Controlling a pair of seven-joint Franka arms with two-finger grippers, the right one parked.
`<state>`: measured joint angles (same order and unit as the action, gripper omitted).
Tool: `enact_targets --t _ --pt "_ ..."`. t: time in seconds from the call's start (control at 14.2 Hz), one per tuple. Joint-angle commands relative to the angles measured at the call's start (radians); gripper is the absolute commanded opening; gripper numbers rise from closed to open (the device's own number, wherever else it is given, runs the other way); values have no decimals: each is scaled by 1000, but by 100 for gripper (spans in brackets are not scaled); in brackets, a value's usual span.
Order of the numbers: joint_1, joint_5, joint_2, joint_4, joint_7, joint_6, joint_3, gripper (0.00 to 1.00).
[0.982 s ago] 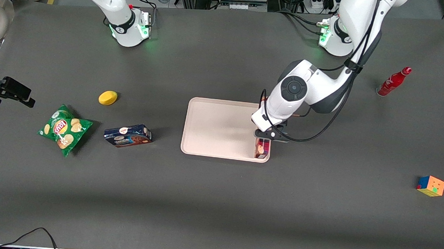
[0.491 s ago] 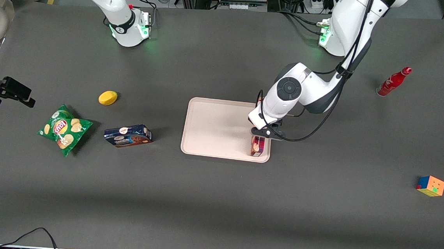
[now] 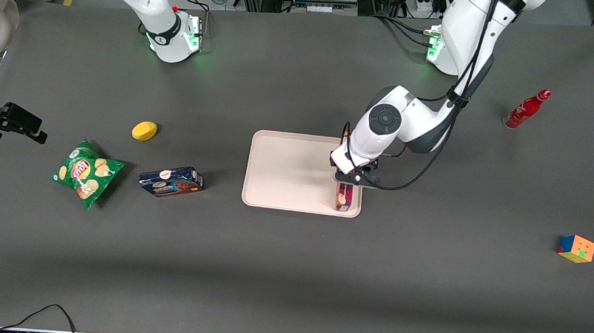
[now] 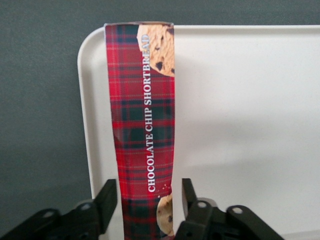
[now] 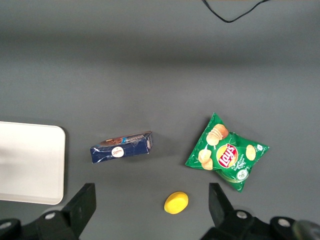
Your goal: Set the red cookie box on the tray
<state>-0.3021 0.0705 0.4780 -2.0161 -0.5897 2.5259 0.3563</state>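
The red cookie box [image 3: 343,197] lies in the tray [image 3: 286,171], along the tray's short edge at the working arm's end, its end near the corner closest to the front camera. In the left wrist view the red plaid box [image 4: 145,100] lies flat on the cream tray [image 4: 250,125]. My left gripper [image 3: 351,179] is low over the box's middle. Its fingers [image 4: 189,197] stand on either side of the box, and a strip of tray shows between this finger and the box. The gripper [image 4: 147,187] is open.
A dark blue cookie box [image 3: 170,180], a green chips bag [image 3: 86,171] and a yellow object [image 3: 144,131] lie toward the parked arm's end. A red bottle [image 3: 526,109] and a coloured cube [image 3: 576,249] are toward the working arm's end.
The gripper carried the red box a little farther onto the tray, toward the parked arm's end. In the last half second it has barely moved.
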Motion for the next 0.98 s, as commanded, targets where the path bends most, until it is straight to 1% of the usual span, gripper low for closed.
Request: enact_targets --t 0.0,0.14,0.21,0.42,0.56,0.63,0.77,0.84,0.91 --pt "-11 23 -15 16 -36 -12 -13 100" --pt "-3 12 -38 33 -36 -44 -14 100" --pt "-2 9 -53 65 -35 -109 -28 100" --pt "14 8 -93 225 -19 -405 -42 100" --pt "29 5 -125 321 46 -565 -75 100" --pt "41 -12 -148 348 106 -617 -97 100" --pt "66 -88 -205 384 213 -677 -167 100" --pt "79 -109 -241 385 264 -688 -199 100" --pt "95 -112 -277 385 293 -699 -226 100"
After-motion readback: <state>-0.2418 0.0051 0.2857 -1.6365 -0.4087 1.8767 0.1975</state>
